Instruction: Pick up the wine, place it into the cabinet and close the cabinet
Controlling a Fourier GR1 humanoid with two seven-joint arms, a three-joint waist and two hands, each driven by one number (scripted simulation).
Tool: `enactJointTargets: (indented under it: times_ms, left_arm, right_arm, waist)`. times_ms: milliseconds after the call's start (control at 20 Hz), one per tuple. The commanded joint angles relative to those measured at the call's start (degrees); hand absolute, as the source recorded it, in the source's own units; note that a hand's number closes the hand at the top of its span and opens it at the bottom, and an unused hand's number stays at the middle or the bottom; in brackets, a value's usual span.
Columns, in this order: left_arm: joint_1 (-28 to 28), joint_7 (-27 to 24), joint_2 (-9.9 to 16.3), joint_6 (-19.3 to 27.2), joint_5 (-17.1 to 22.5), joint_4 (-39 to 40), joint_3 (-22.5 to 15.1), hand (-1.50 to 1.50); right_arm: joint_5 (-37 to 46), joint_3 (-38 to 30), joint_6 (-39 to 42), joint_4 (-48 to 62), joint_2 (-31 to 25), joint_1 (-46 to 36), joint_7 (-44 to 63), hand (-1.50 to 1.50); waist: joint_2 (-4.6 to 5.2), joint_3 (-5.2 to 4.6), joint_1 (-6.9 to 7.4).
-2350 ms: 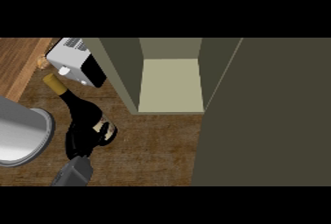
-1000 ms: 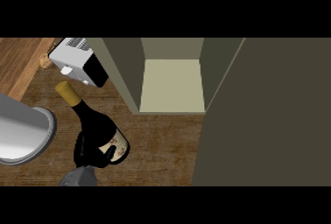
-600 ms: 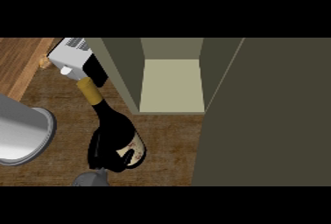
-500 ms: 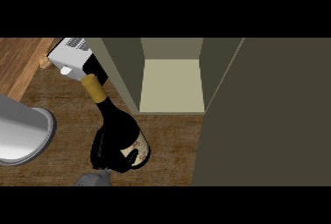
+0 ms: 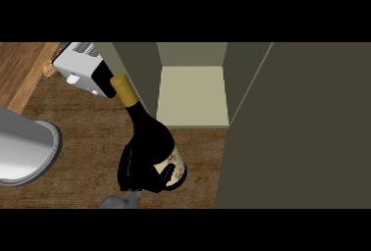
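Gripping wine bottle (image 5: 148,142), left hand (image 5: 138,174)

The wine bottle (image 5: 150,144) bears a label, but its markings are unreadable.

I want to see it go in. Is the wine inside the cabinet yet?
Not yet. The wine bottle, held by the left hand, is in front of the open cabinet.

I see a glossy dark glass wine bottle (image 5: 150,142) with a matt gold foil neck. The counter (image 5: 87,122) looks like rough, grained wood. The cabinet (image 5: 190,95) has a flat, matt olive finish. The pot (image 5: 22,152) at left is smooth brushed metal.
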Motion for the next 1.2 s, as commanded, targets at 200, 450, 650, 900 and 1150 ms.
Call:
enactJointTargets:
  times_ms: [200, 450, 650, 900, 1150]
  left_arm:
    - [-5.4, -9.0, 0.0, 3.8, 7.2, 11.6, -5.7, 1.5]
    - [-15.0, -10.4, 0.0, 4.5, 13.6, 19.3, -5.3, 1.5]
    - [-16.7, -17.7, 0.0, 3.7, 17.0, 24.6, -10.8, 1.5]
    - [-20.2, -18.4, 0.0, 5.4, 20.5, 26.5, -11.3, 1.5]
    - [-29.9, -14.5, 0.0, 6.7, 22.6, 31.8, -7.5, 1.5]
  right_arm:
    - [-1.0, 0.8, 0.4, -2.4, 0.1, 2.3, 1.2, -1.5]
    - [-1.5, 0.0, 0.0, -1.0, -0.4, -1.3, 1.8, -1.5]
    - [-4.9, -3.3, 3.0, 1.6, -1.1, 2.6, -3.8, -1.5]
    - [-4.2, -3.2, -0.9, 1.0, -1.3, -5.0, 3.8, -1.5]
    - [-6.9, -4.7, 4.2, 0.4, -1.9, 4.1, -3.9, -1.5]
  waist:
    - [0.06, -0.02, -0.22]
    - [0.1, -0.04, -0.36]
    - [0.15, -0.02, -0.6]
    - [0.15, -0.04, -0.47]
    - [0.22, -0.01, -0.99]
